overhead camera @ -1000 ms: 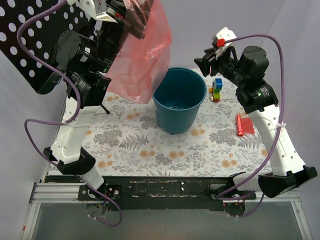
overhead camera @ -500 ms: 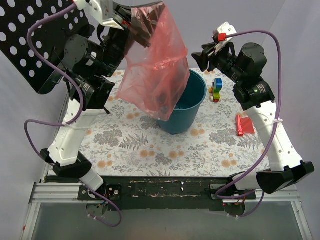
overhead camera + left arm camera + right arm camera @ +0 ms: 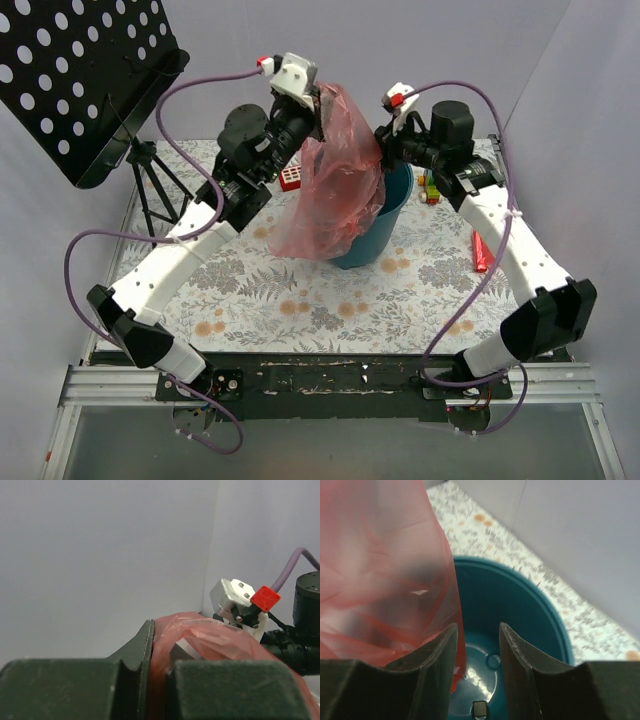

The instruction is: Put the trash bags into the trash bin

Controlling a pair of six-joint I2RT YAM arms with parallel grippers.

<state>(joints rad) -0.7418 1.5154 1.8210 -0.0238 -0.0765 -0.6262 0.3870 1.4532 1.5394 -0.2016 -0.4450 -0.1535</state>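
Trash bag: a thin, translucent red-pink plastic film bag (image 3: 335, 185) hangs crumpled in the upper middle of the overhead view. Its top is held high, and its lower folds drape across the left side of the bin.
Bag from the wrists: in the left wrist view the film (image 3: 215, 640) bulges up at lower right. In the right wrist view it (image 3: 375, 580) fills the left half, its edge hanging over the bin's opening.
Trash bin: a round teal-blue plastic bucket (image 3: 388, 235) stands upright at the centre of the table, its left half hidden behind the bag. Its inside (image 3: 530, 610) shows from above.
Left gripper: it (image 3: 318, 105) is clamped on the bag's top edge, with red film squeezed between its dark fingers (image 3: 161, 650).
Right gripper: it (image 3: 383, 142) sits just beside the bag's right edge, above the bin. Its jaws stand apart (image 3: 477, 627); the film lies against the left finger and nothing is pinched.
Table cover: a floral-print cloth (image 3: 300, 290) lies under everything.
Behind the bag: a small red block with a white grid (image 3: 291, 178).
Right of the bin: a little stack of coloured blocks (image 3: 430, 188); lower right, a flat red packet (image 3: 482, 252).
Upper left: a black perforated stand (image 3: 90, 80) on a tripod.
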